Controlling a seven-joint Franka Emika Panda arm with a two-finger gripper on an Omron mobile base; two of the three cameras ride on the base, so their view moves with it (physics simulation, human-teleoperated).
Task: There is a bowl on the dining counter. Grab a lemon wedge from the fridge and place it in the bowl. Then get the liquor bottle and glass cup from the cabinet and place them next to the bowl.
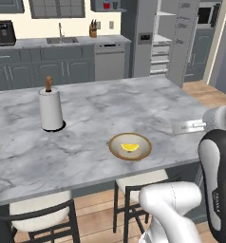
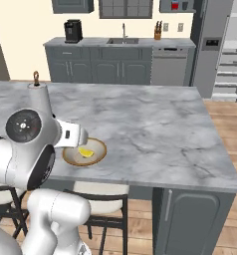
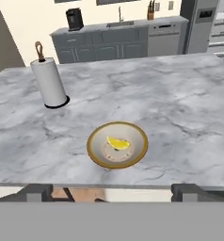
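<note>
The tan-brown bowl (image 1: 120, 148) (image 2: 97, 154) (image 3: 96, 152) stands near the front edge of the marble dining counter (image 1: 100, 109), and the yellow lemon wedge (image 1: 130, 147) (image 2: 85, 152) (image 3: 118, 143) lies inside it. My gripper (image 3: 112, 192) is open and holds nothing; it hovers above the counter's near edge, drawn back from the bowl. Far behind, the fridge (image 1: 144, 38) (image 2: 210, 45) has its right door swung open, showing white shelves. High on the back wall, the open cabinet (image 1: 97, 5) holds the red-bodied liquor bottle (image 1: 107, 5) (image 2: 175, 5) and, beside it, the dark glass cup (image 1: 115, 5).
A white paper-towel roll (image 1: 51, 109) (image 3: 48, 82) stands on the counter to the bowl's left. Chairs (image 1: 39, 213) sit under the near edge. Along the back wall run a sink worktop (image 1: 62, 41), coffee machine (image 1: 5, 32) and knife block (image 1: 93, 30).
</note>
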